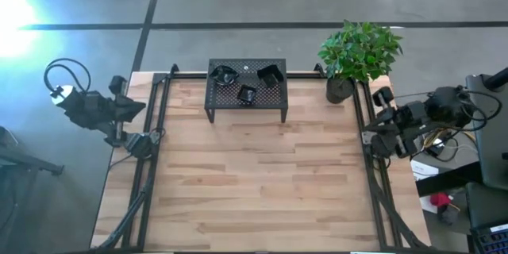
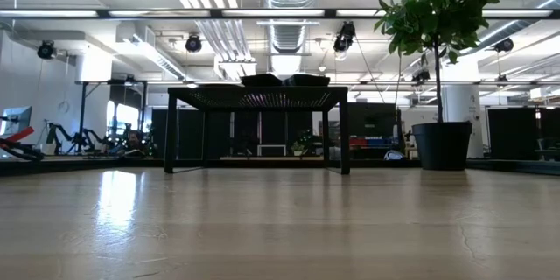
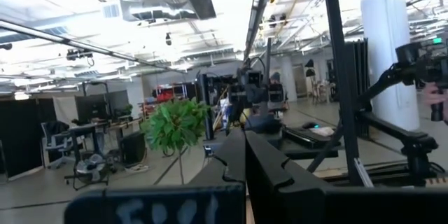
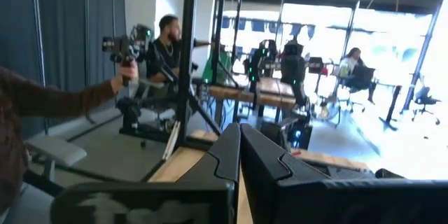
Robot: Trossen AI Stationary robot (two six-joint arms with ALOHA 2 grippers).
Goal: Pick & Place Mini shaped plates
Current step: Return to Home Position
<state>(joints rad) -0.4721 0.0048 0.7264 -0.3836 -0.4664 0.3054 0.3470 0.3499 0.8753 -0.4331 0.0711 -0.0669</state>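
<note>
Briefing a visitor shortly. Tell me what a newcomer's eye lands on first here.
The black rack at the table's far middle, with mini plates gathered on top, draws the eye first. Next comes the leafy potted plant at the far right corner. The left claw and right claw sit shut at the table's side edges.

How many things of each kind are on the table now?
Plate stacks: 3, on the rack; plates per stack cannot be told
Rack: 1
Potted plant: 1
Total: 5
Left gripper and right gripper, both shut, wait at the side edges of the table.
</note>
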